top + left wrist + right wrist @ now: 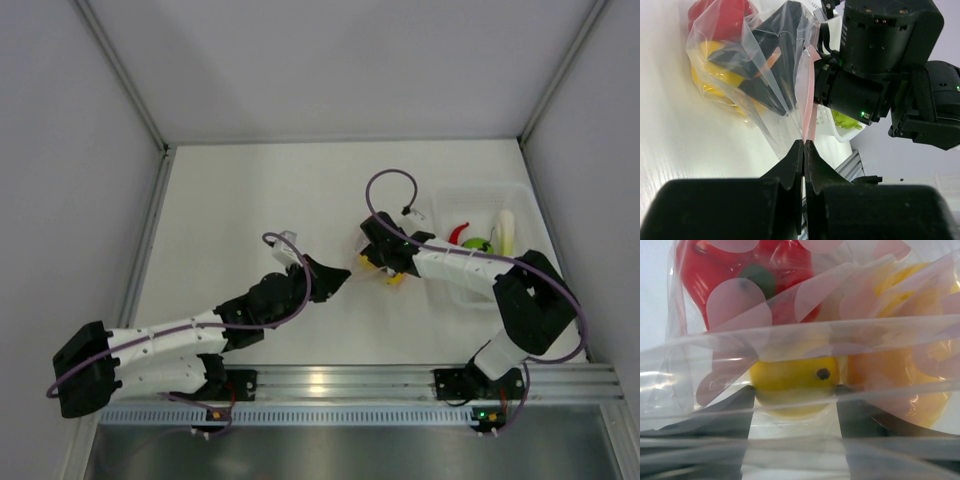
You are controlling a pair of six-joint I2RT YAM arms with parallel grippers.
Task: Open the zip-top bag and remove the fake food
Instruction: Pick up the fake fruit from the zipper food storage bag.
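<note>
Clear plastic zip-top bag (755, 65) lies on worktop (230, 200) between the arms. Left claw (804, 143) is clenched on its pink strip (809, 100), likely to keep the mouth open for right claw (794, 396), which is inside straddling yellow fake food (790, 377); cannot tell if squeezing.

Thin, clear, crinkly, shiny plastic in the bag (765, 65). Glossy, smooth plastic in the toy food (790, 382) inside the bag. Matt black plastic on the left gripper's fingers (790, 165) at the bag's edge. Matt white, faintly grained table (670, 150) beneath the bag.
</note>
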